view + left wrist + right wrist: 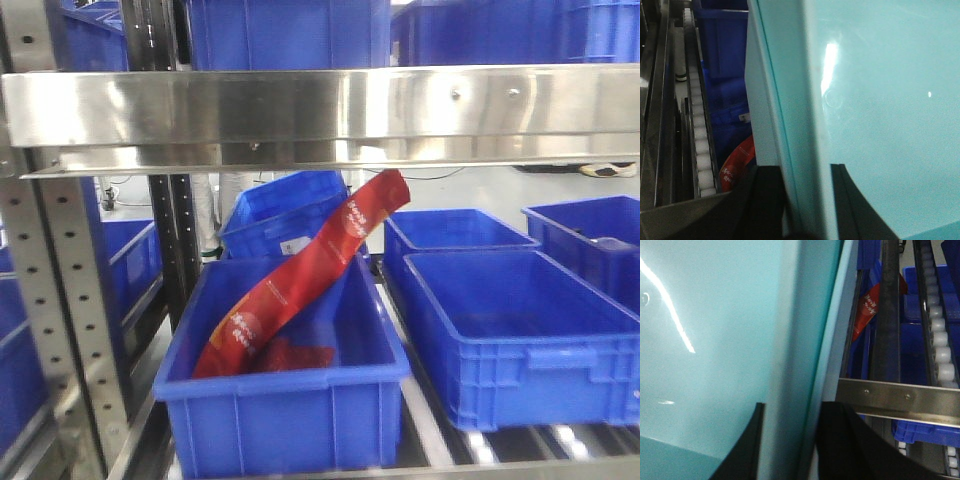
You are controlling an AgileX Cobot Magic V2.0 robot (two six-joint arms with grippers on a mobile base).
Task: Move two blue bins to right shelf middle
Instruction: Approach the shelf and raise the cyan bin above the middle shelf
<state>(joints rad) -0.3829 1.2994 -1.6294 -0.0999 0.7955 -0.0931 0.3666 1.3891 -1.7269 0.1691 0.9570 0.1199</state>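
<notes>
Both grippers, left and right, were clamped on a pale teal bin's walls, held level in front of the shelf rail. You risked catching that rail and jarring the grip. Its long axis seemingly ran across, between your arms; I can't tell its facing.
</notes>
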